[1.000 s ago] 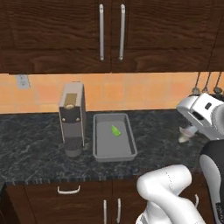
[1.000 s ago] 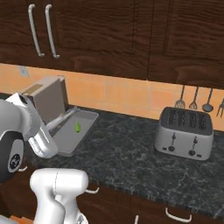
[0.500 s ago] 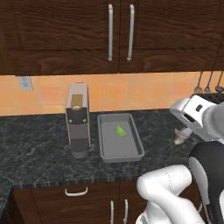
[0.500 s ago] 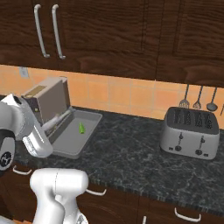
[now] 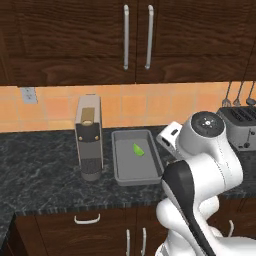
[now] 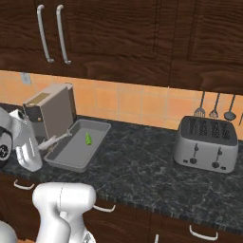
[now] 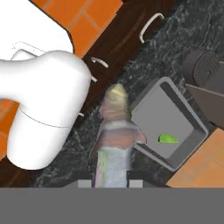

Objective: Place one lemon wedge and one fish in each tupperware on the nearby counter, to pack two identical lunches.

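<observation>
Counter: we see the black speckled counter [image 5: 45, 175] running under the gripper; in the hand view its thick front edge passes just behind the held fish, with the dark drawers [image 7: 127, 33] and their curved handles beyond that edge.
Open room: in the right base view a wide bare stretch of stone lies between the tray and the toaster [image 6: 205, 144], well off to the gripper's far side.
Coffee machine: we see the coffee machine [image 5: 89, 136] standing just beyond the tray from the gripper, close beside the tray's far long wall.
Tray: the grey tupperware [image 5: 133, 157] sits right beside the gripper; in the hand view its near corner [image 7: 154, 92] lies just past the fish's head, and the fish overlaps the tray's rim from above.
Fish: we see the fish [image 7: 114, 135] pinched tail-end between the fingers, its head pointing away from the hand, toward the counter edge.
Gripper: the gripper [image 7: 111, 177] is pressed together on the fish; in the left base view the arm hides it.
Lemon wedge: one green lemon wedge [image 7: 168, 139] lies on the tray floor, near the fish but apart from it, toward the tray's far end.
View differences: the right base view shows the fish [image 6: 55, 140] as a pale strip reaching to the tray's near rim; the left base view shows the wedge [image 5: 138, 150] clear of all four tray walls.
</observation>
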Tool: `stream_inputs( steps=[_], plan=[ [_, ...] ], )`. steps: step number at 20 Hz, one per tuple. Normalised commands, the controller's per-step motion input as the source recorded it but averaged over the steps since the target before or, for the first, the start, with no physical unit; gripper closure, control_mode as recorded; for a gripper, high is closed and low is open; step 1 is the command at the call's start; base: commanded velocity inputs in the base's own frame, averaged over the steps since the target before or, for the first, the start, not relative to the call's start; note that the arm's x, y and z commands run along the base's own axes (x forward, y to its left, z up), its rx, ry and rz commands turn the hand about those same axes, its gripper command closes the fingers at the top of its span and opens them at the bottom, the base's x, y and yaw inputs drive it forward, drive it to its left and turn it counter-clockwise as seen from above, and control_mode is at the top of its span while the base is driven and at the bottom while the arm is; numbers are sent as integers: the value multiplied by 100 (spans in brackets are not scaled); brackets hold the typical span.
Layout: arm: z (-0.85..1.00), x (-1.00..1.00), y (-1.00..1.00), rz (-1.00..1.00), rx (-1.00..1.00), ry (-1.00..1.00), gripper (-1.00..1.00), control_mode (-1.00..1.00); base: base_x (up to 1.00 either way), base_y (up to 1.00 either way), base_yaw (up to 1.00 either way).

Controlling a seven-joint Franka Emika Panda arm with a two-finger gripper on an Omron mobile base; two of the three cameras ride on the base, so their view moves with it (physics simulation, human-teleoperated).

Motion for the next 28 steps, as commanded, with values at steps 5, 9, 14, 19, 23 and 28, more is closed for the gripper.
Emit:
stream_inputs(
  steps=[5, 9, 14, 19, 23, 28],
  plan=[
    [-82, 74, 34, -3, 34, 21, 100, -100, 0, 0, 0],
    [-39, 54, 31, -11, 28, 1, 100, -100, 0, 0, 0],
    [-26, 33, 17, -27, 15, -12, 100, -100, 0, 0, 0],
    [-12, 33, 0, 1, 2, 2, 100, -100, 0, 0, 0],
    [-42, 50, -15, 22, -3, 10, 100, -100, 0, 0, 0],
    [-62, 66, -4, 21, -9, 8, 100, -100, 0, 0, 0]
  ],
)
